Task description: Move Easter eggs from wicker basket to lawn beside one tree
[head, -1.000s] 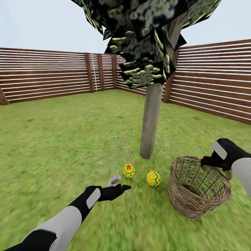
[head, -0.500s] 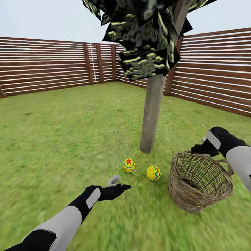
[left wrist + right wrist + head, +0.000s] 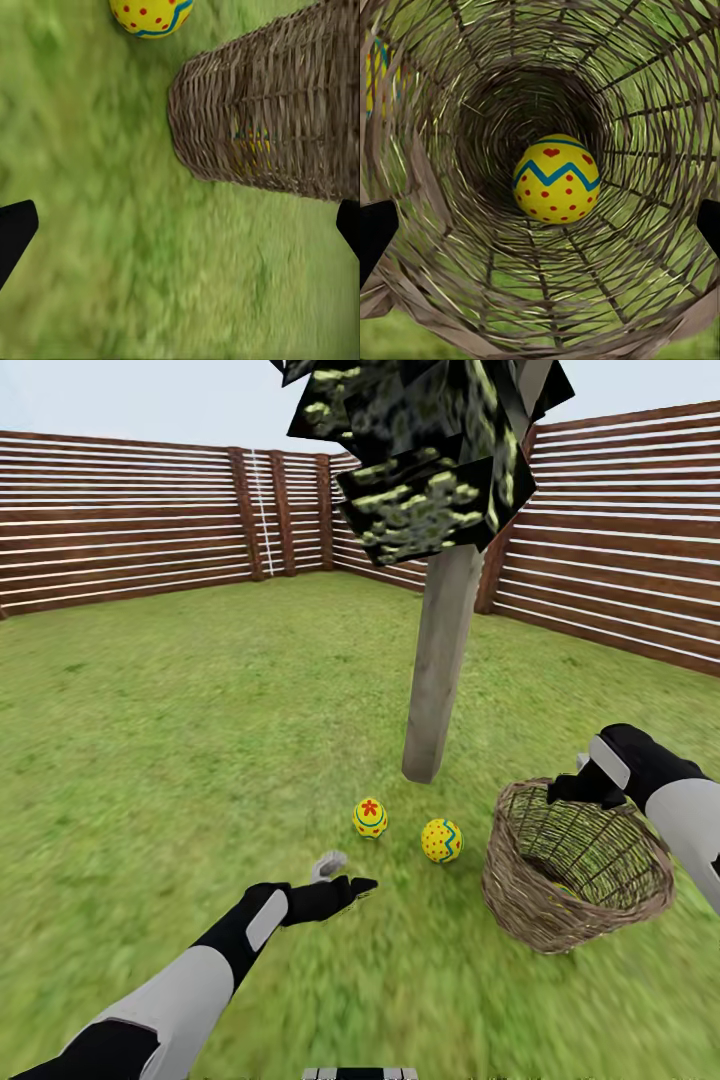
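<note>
Fenced garden: brown slat fence across the upper frame of the head view, lawn below it, one tree right of centre, crown cut off at the top edge.

Three eggs counted. Two on the grass just below the trunk foot, side by side and apart: red-flower egg left, blue-zigzag egg right. Third egg deep inside the basket, plain in the right wrist view, looking straight down the woven wall; in the head view, hidden by the weave. Left wrist view: same egg a faint yellow blur through the basket side, and one lawn egg cut off at the upper edge.

One basket, lower right of the head view, tipped with its mouth toward the camera, near the two eggs.

Right gripper at the far rim of the basket, upper right of it; open over the mouth, by the look of it, though fingers hard to make out. Black fingertips at both side edges of the right wrist view.

Left gripper low, left of centre, over grass below the eggs, fingers spread, holding nothing.
</note>
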Robot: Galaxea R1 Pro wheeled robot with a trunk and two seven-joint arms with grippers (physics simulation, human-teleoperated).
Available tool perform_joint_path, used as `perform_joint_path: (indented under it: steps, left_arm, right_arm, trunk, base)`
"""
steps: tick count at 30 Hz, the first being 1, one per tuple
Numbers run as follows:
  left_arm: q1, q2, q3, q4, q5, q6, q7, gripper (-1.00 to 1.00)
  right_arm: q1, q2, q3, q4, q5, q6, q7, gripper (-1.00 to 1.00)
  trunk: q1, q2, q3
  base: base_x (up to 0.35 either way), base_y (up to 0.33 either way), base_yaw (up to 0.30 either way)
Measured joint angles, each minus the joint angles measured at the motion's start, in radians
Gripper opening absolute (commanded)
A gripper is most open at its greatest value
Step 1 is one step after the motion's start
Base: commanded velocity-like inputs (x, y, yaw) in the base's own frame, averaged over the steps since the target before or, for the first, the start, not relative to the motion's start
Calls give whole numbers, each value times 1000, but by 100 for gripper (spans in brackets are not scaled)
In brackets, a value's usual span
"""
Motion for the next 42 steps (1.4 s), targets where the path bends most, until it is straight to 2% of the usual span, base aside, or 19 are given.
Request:
perform_joint_path:
  steps: [3, 5, 7, 8, 12, 16, 18, 20, 23, 26, 29, 32, 36, 38, 41, 42]
  left_arm:
    - [0, 5, -4, -65, -1, 38, -11, 100]
    - [0, 5, -7, -133, -2, 101, -14, 100]
    - [0, 3, -10, -228, -2, 182, -11, 100]
    - [0, 2, -10, -306, 2, 242, -9, 100]
    - [0, -4, -12, -546, 7, 405, 14, 100]
    - [0, -9, -12, -717, 14, 457, 47, 100]
    - [0, -9, -11, -762, 12, 466, 54, 100]
    - [0, -7, -10, -780, 11, 469, 57, 100]
    - [1, 0, -8, -797, 11, 473, 60, 100]
    - [1, 3, -6, -776, 9, 474, 75, 100]
    - [1, 5, 1, -750, 11, 475, 116, 100]
    - [1, 5, 21, -737, 13, 475, 172, 100]
    - [-1, 3, 46, -729, 16, 475, 226, 100]
    - [-9, 2, 69, -712, 17, 476, 277, 100]
    - [-53, 0, 102, -646, 23, 476, 367, 100]
    - [-85, -2, 114, -597, 32, 476, 402, 100]
  right_arm:
    - [0, 0, 45, 3, 0, -1, 0, 100]
    - [0, 0, 68, 3, 0, -1, 0, 100]
    - [0, 1, 91, 3, -1, -2, 0, 100]
    - [0, 2, 100, 3, -1, -3, 0, 100]
    - [0, 2, 111, 3, -5, -6, 0, 100]
    - [0, 3, 112, 3, -10, -8, 2, 100]
    - [0, 3, 112, 4, -17, -8, 4, 100]
    - [1, 4, 112, 5, -27, -9, 6, 100]
    - [1, 4, 112, 8, -63, -11, 7, 100]
    - [2, 4, 111, 14, -93, -13, 7, 100]
    - [3, 3, 111, 25, -125, -18, 8, 100]
    - [3, 2, 111, 41, -161, -32, 9, 100]
    - [3, 2, 110, 47, -176, -49, 10, 100]
    - [3, 2, 110, 49, -179, -54, 10, 100]
    - [3, 1, 110, 51, -181, -58, 10, 100]
    - [3, 0, 110, 52, -181, -58, 10, 100]
  trunk:
    - [1, -1, -12]
    - [2, -1, -19]
    - [3, -2, -27]
    - [4, -2, -31]
    - [5, -3, -46]
    - [7, -4, -62]
    - [8, -4, -70]
    - [9, -5, -77]
    - [10, -5, -89]
    - [12, -6, -101]
    - [13, -7, -112]
    - [14, -7, -124]
    - [16, -8, -139]
    - [17, -9, -147]
    - [18, -10, -159]
    - [19, -10, -162]
  base:
    - [0, 0, 0]
    - [0, 0, 0]
    - [0, 0, 0]
    - [0, 0, 0]
    - [0, 0, 0]
    - [0, 0, 0]
    - [0, 0, 0]
    - [0, 0, 0]
    - [0, 0, 0]
    - [0, 0, 0]
    - [0, 0, 0]
    - [0, 0, 0]
    - [0, 0, 0]
    - [0, 0, 0]
    - [0, 0, 0]
    - [0, 0, 0]
